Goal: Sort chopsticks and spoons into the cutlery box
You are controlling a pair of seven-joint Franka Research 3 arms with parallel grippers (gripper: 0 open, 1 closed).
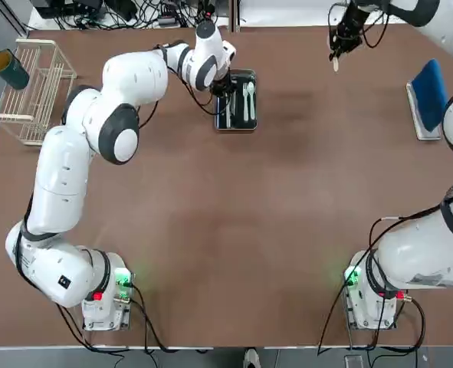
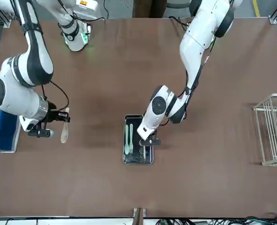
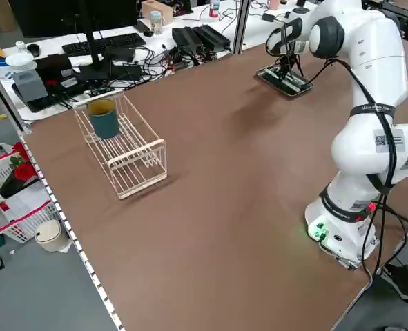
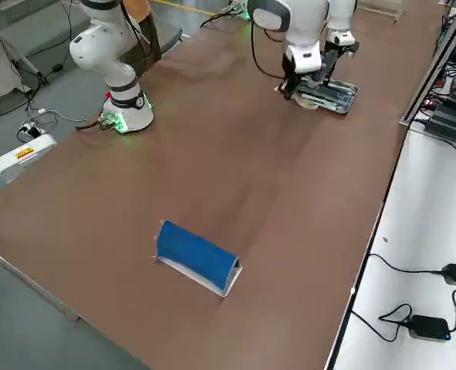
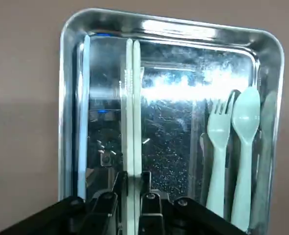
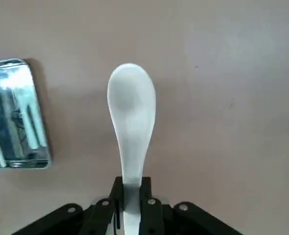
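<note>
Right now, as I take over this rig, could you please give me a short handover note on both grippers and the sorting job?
Left gripper: over the near end of the cutlery box, shut on the chopsticks, which lie lengthwise inside the tray.
Right gripper: held above bare table to the right of the box, shut on the handle of a spoon.
Done: a second spoon and a pale fork lie side by side in the box.
Left: release the chopsticks, carry the held spoon across and set it beside the other cutlery.

Both arms reach far; left hand [image 5: 132, 196] and right hand [image 6: 132, 198] clamped.
</note>
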